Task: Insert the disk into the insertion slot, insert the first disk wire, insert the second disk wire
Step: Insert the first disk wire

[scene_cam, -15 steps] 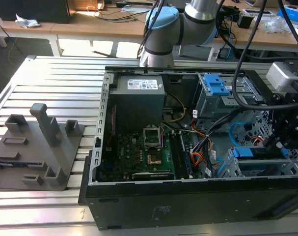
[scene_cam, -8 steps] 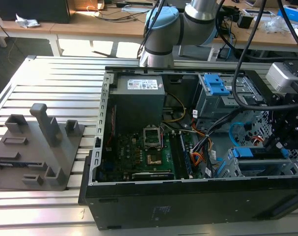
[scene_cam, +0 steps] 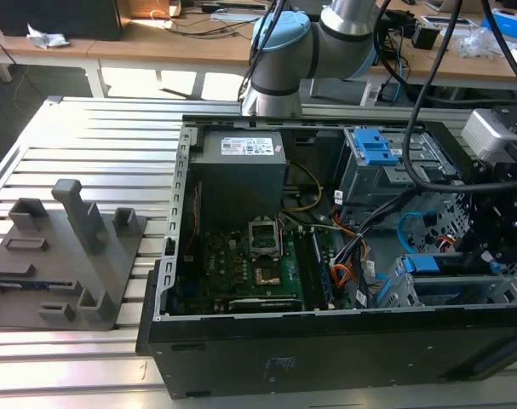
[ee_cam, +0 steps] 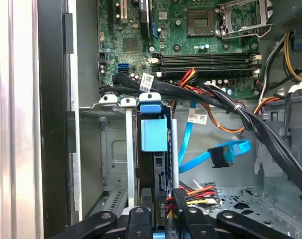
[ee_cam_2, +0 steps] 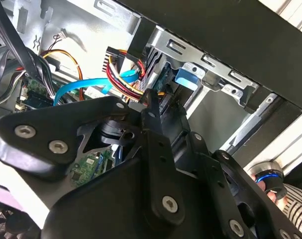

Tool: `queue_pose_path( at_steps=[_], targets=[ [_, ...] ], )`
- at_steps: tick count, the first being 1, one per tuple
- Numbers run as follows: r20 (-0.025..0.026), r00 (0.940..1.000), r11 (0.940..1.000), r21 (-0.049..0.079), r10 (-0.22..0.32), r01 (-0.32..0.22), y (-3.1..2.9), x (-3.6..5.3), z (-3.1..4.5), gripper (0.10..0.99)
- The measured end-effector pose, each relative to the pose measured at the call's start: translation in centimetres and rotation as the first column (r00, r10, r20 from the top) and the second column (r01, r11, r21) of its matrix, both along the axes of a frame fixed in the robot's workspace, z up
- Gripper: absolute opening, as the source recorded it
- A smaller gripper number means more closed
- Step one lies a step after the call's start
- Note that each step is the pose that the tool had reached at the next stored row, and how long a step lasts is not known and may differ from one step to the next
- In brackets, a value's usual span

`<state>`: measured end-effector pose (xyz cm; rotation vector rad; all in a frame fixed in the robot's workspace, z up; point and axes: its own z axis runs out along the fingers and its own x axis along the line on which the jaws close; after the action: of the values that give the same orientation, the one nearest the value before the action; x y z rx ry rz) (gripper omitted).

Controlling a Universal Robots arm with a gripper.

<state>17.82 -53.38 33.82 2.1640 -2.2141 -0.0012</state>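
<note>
Nearest the lens sits the pincer (ee_cam: 164,222), black and low inside the open case (scene_cam: 326,358); it stands part open. Straight ahead of it, in the first wrist view, the disk (ee_cam: 153,135) stands on edge inside the slot (ee_cam: 116,149). Its blue carrier tab faces the pincer, and the slot's grey sheet-metal walls run close on either side. Just in front of the pincer a black plug (ee_cam: 179,196) on red, yellow and black wires (ee_cam: 203,193) lies right beside the disk's near edge; whether it is seated I cannot tell. Off to one side of the pincer, apart from the disk, a blue cable (ee_cam: 186,129) ends in a black connector (ee_cam: 222,155) that hangs free. Farther ahead, past the slot, a black cable bundle (ee_cam: 215,99) crosses in front of the green board (ee_cam: 190,50)
</note>
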Motion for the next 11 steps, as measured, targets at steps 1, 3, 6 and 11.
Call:
queue_pose_path(
  at_steps=[1, 3, 6, 11],
  targets=[
    [0.0001, 1.0000, 1.0000, 0.000, 0.000, 0.000, 0.00, 0.00, 0.28, 0.302],
    [0.0000, 1.0000, 1.0000, 0.000, 0.000, 0.000, 0.00, 0.00, 0.69, 0.302],
    [0.0000, 1.0000, 1.0000, 0.000, 0.000, 0.000, 0.00, 0.00, 1.59, 0.302],
    [0.0000, 1.0000, 1.0000, 0.000, 0.000, 0.000, 0.00, 0.00, 2.71, 0.302]
  ],
)
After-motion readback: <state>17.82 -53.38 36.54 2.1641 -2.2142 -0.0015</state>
